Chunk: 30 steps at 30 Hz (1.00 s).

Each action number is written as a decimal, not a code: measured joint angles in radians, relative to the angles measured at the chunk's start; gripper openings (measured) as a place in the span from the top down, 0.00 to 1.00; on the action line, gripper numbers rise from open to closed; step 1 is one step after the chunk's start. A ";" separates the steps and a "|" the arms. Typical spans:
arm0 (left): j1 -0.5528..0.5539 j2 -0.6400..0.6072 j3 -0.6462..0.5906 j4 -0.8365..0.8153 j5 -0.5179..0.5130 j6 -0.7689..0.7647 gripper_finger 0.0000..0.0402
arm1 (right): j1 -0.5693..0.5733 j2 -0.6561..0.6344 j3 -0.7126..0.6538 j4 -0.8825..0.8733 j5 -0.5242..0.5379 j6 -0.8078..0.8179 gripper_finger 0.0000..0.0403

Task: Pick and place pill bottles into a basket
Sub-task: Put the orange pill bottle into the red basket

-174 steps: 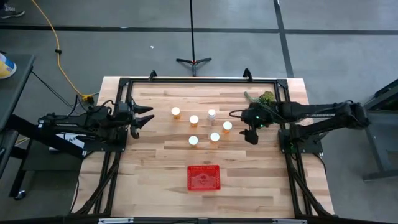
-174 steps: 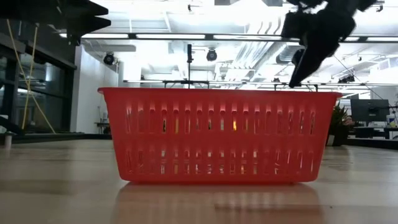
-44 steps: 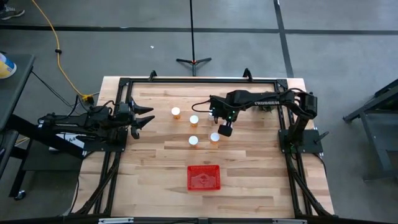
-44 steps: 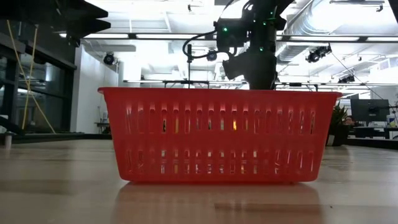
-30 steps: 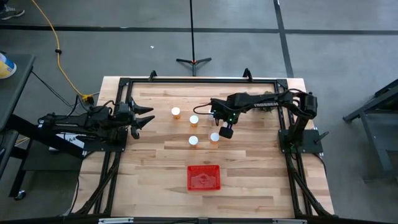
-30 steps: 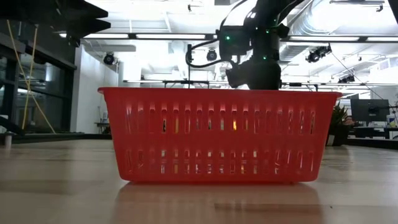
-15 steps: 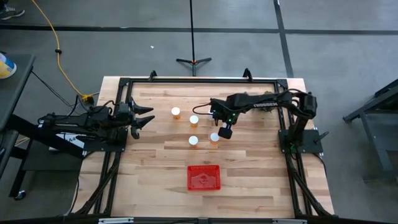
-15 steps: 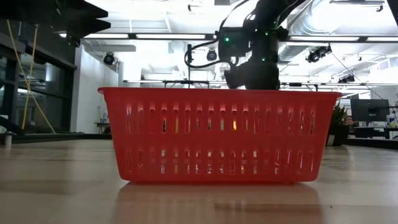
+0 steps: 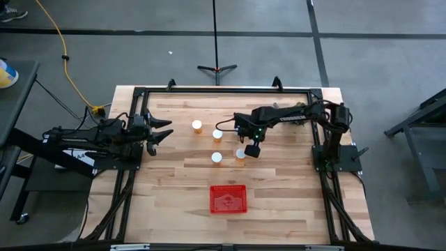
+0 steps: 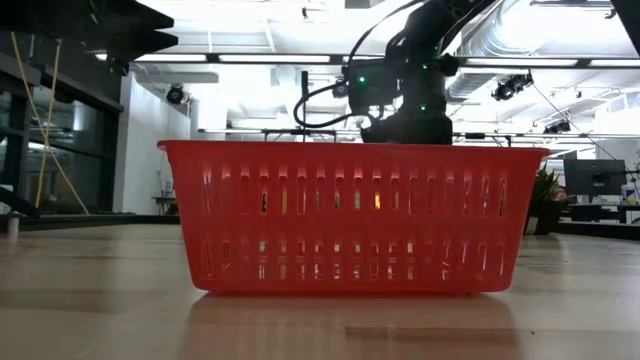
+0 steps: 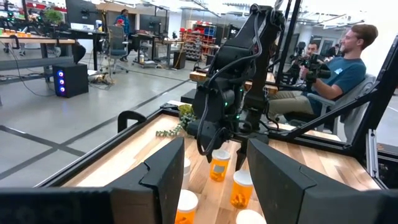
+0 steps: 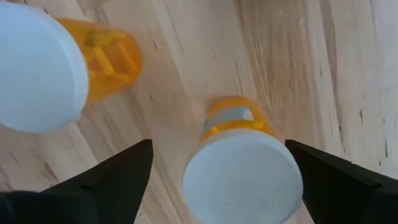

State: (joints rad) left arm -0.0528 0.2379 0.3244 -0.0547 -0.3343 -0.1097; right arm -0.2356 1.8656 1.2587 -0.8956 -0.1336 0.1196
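Observation:
My right gripper (image 12: 219, 152) points down over the table's middle, open. Its fingers stand on either side of an upright orange pill bottle with a white cap (image 12: 242, 177) and touch nothing. In the high view the right gripper (image 9: 251, 148) covers that bottle. Other pill bottles stand on their bases close by (image 9: 240, 155), (image 9: 217, 158), (image 9: 217, 134), (image 9: 197, 126). The red meshed basket (image 9: 228, 199) sits nearer the table's front edge. My left gripper (image 9: 164, 131) waits open at the left edge.
A green leafy clump (image 11: 174, 121) lies at the table's far right corner. A second bottle (image 12: 43, 68) stands close beside the right gripper's fingers. A black frame (image 9: 139, 90) borders the table. People sit beyond the table (image 11: 329, 68). In the low view the basket (image 10: 350, 215) hides the bottles.

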 joint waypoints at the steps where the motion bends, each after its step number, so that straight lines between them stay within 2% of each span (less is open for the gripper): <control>1: 0.000 0.000 0.000 0.000 0.000 0.000 0.47 | 0.000 0.000 0.000 0.001 0.000 -0.003 0.15; 23: 0.000 0.000 0.000 0.000 0.000 0.000 0.47 | 0.000 0.000 0.000 -0.001 -0.021 -0.007 0.54; 27: 0.000 0.000 0.000 0.000 0.000 0.000 0.47 | 0.000 0.000 0.000 -0.004 -0.054 0.006 0.54; 30: 0.000 0.000 0.000 0.000 0.000 0.000 0.47 | 0.001 -0.003 0.002 -0.022 -0.058 0.010 0.49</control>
State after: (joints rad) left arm -0.0525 0.2379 0.3244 -0.0547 -0.3342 -0.1097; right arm -0.2348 1.8626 1.2609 -0.9176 -0.1917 0.1295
